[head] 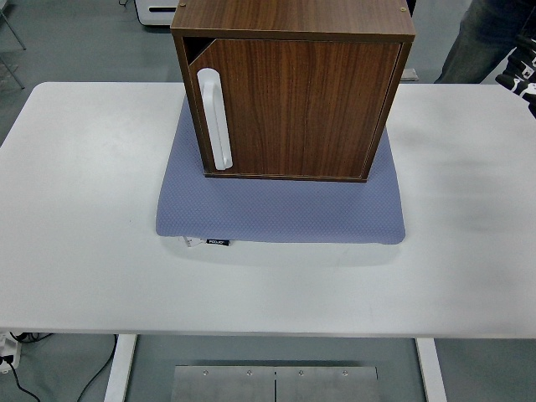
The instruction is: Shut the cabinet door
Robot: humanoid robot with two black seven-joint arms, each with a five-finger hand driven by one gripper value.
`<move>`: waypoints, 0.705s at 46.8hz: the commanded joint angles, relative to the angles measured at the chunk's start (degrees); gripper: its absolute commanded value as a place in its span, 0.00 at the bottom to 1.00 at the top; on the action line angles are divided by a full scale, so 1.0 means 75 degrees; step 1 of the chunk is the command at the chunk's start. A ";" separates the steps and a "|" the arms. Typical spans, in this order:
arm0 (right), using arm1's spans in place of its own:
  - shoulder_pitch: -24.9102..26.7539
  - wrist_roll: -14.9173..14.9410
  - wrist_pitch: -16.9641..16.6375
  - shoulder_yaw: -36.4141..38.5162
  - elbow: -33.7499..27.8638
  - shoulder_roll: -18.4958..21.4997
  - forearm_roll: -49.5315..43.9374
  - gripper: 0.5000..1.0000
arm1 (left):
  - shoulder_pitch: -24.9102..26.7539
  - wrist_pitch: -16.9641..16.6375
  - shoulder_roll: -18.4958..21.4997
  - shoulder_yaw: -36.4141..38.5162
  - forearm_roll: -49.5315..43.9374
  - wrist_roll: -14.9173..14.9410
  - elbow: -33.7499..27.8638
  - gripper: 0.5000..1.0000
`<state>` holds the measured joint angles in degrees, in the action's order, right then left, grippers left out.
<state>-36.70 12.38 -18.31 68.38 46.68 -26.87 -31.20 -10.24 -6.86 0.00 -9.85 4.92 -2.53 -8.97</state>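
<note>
Head view, reading from the left: the white worktop (75,209) is smooth, matte and bare on this side. Next comes a blue-grey padded mat (276,213), soft and finely textured, with a small dark label at its front edge. Standing on it, towards the far side of the worktop, is the cabinet (293,17), a boxy cube in dark walnut-grain laminate. Its door (301,105) is fully shut; a thin wedge of dark gap shows at the upper left corner, where the door is cut off at a slant. The handle (214,121) is a long white plastic bar, upright, with rounded ends, near the door's left edge.

Were the door still open, I would press flat on the door panel just right of that handle, pushing straight back and gently. The mat looks soft, so a hard shove could slide or rock the whole box.

At the far right edge only a sliver of the right hand (523,74) shows, black with white joints, well apart from the cabinet; whether its fingers are spread or curled I cannot tell. A person's dark trouser leg (486,38) stands behind it.
</note>
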 commanded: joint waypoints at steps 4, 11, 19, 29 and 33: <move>-0.0228 0.0049 0.0039 0.0375 -0.0797 0.0617 0.0117 1.00 | 0.0006 0.0001 0.0000 0.0000 0.0000 0.0009 0.0001 1.00; -0.0228 0.0025 0.0016 0.0528 -0.0950 0.0981 0.0573 1.00 | 0.0006 0.0001 0.0000 0.0000 0.0000 -0.0003 0.0001 1.00; -0.0228 0.0037 -0.0054 0.0539 -0.0938 0.1192 0.1195 1.00 | -0.0005 0.0001 0.0000 0.0000 0.0000 0.0009 0.0001 1.00; -0.0181 0.0060 -0.0089 0.0633 -0.0927 0.1602 0.1266 1.00 | 0.0006 0.0001 0.0000 0.0000 0.0000 -0.0003 0.0001 1.00; -0.0158 0.0072 -0.0078 0.0587 -0.0938 0.1649 0.1231 1.00 | 0.0006 0.0001 0.0000 0.0000 0.0000 0.0009 0.0001 1.00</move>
<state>-38.00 12.81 -18.99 73.13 39.74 -14.66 -21.68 -10.20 -6.86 0.00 -9.84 4.92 -2.53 -8.97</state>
